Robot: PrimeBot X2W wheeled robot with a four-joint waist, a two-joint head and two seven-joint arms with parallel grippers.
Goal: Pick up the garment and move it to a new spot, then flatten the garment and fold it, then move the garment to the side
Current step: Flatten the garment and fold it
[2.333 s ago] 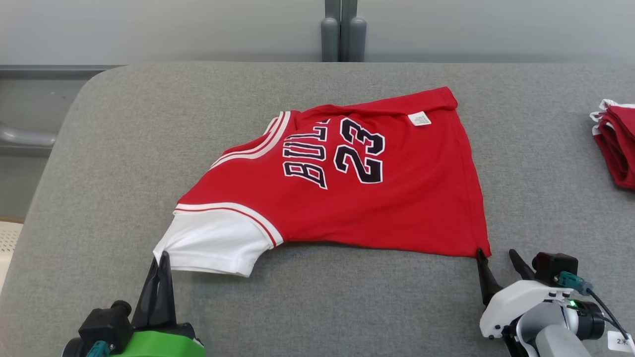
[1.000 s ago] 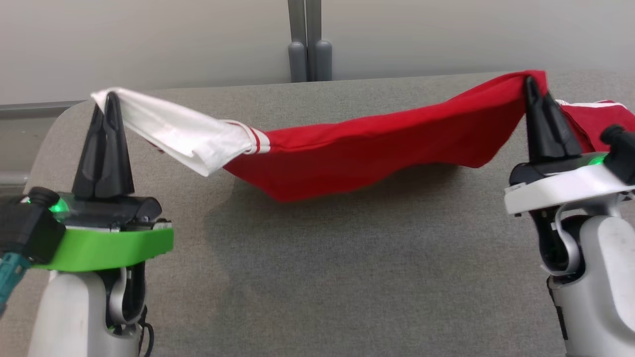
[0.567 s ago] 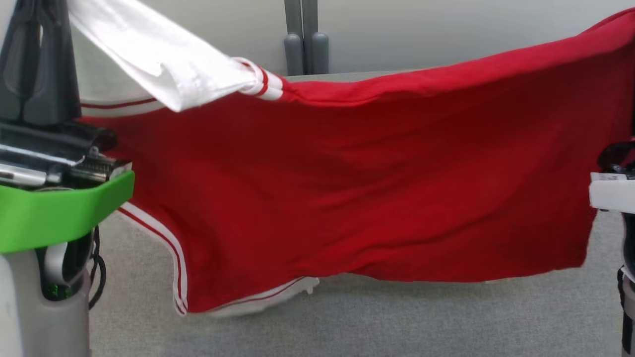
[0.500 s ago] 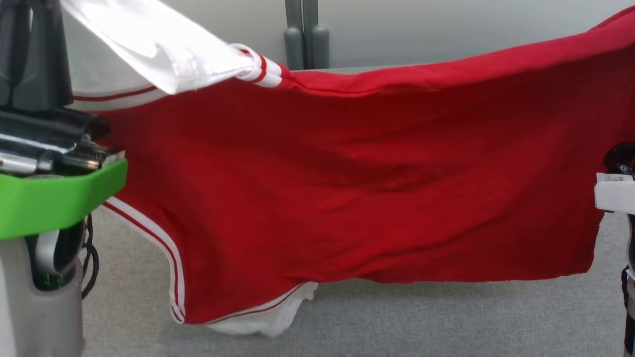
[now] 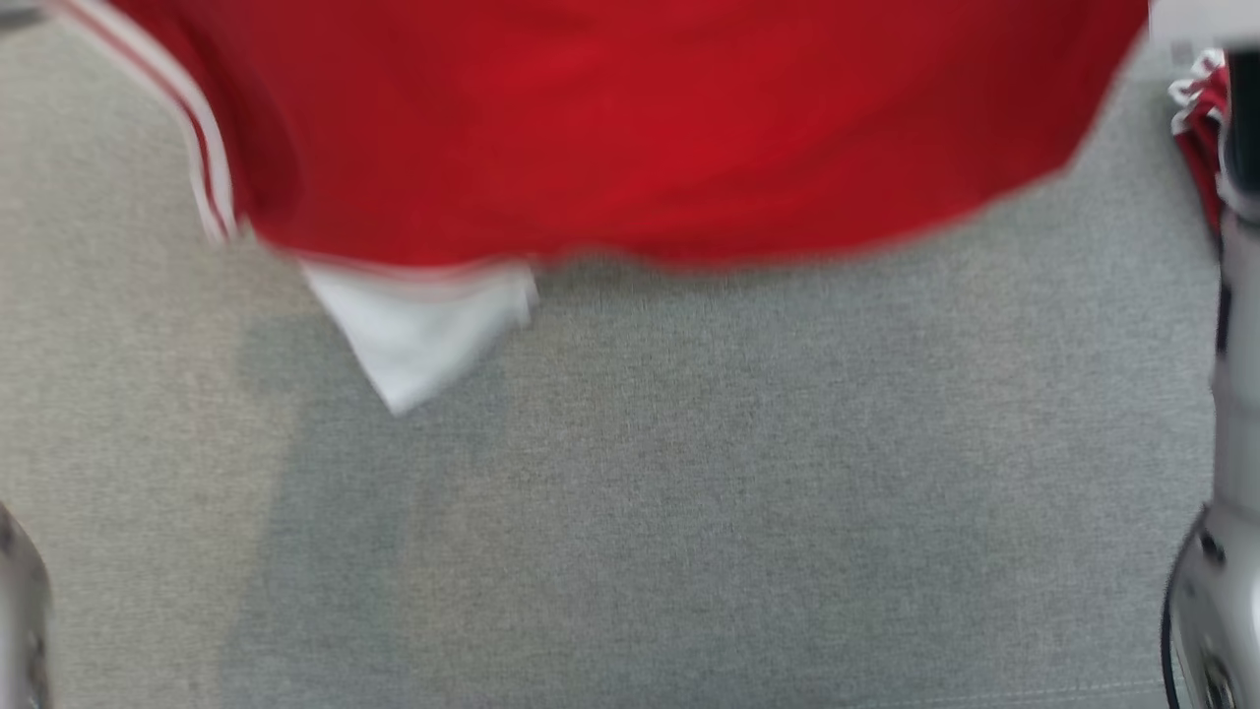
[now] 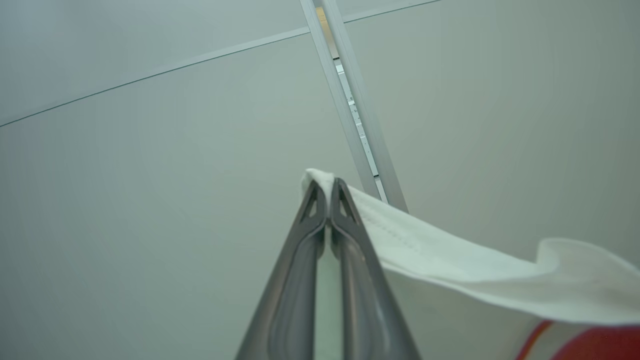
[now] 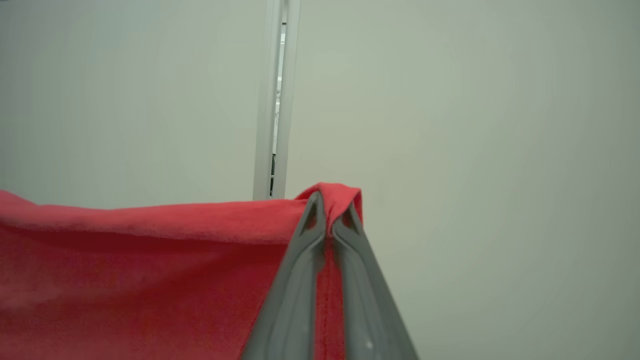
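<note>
Grips the soft red cotton shirt with white sleeves point(image 5: 630, 128) aloft: white sleeve hem point(image 6: 425, 250) pinched in closed left jaws, red corner point(image 7: 335, 192) in closed right jaws. Hangs below and between both, long axis jaw to jaw, above the grey fabric surface point(image 5: 689, 492).

head downward, wrists toward wall point(image 6: 125, 175), sharing garment point(image 5: 630, 118)

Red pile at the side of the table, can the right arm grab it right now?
Probably not yet. The right pincer is shut on a corner of the red shirt, held up in the air, so it has no free grip. The red pile lies on the table beside that arm.
</note>
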